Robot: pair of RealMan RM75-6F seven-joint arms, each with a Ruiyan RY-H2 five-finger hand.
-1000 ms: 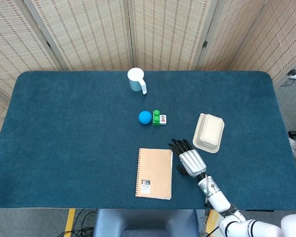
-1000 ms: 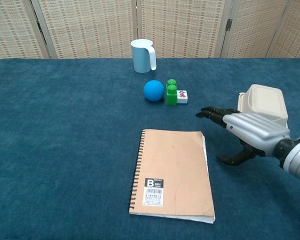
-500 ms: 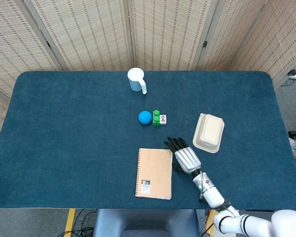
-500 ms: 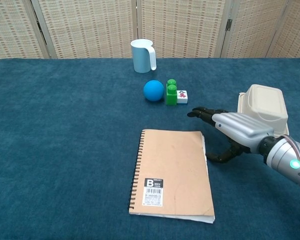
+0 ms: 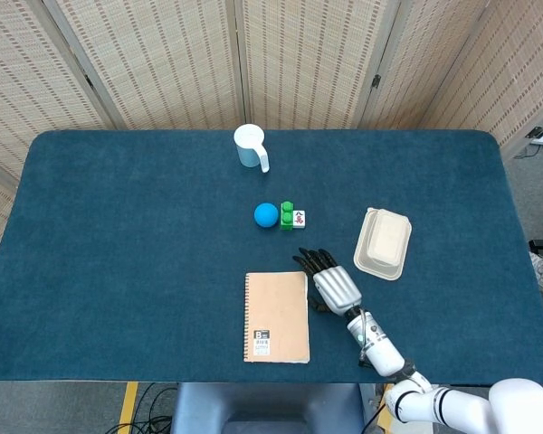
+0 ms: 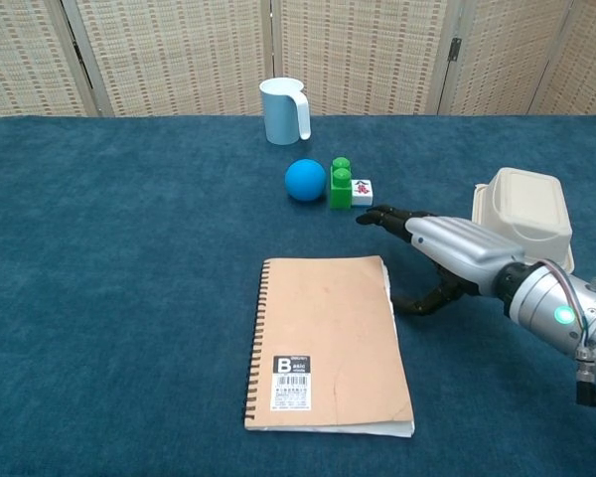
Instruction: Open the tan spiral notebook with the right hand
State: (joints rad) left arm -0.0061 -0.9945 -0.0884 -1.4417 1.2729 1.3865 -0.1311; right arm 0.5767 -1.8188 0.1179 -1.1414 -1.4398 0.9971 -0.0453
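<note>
The tan spiral notebook (image 5: 277,316) (image 6: 328,343) lies closed on the blue table, its spiral along the left edge and a black label near the front. My right hand (image 5: 333,285) (image 6: 447,253) is at the notebook's right edge, near its far right corner. The fingers are spread and stretched out low over the table, and the thumb curls down against the page edge. Nothing is held in it. My left hand shows in neither view.
A white takeaway box (image 5: 384,242) (image 6: 524,214) sits just right of my right hand. Behind the notebook are a blue ball (image 5: 266,214) (image 6: 305,180), a green block (image 5: 287,215) (image 6: 340,184) and a mahjong tile (image 5: 299,218) (image 6: 362,193). A white mug (image 5: 250,146) (image 6: 284,109) stands further back.
My right hand has moved left to the notebook's right edge. The notebook has slid a little to the left and stays closed.
</note>
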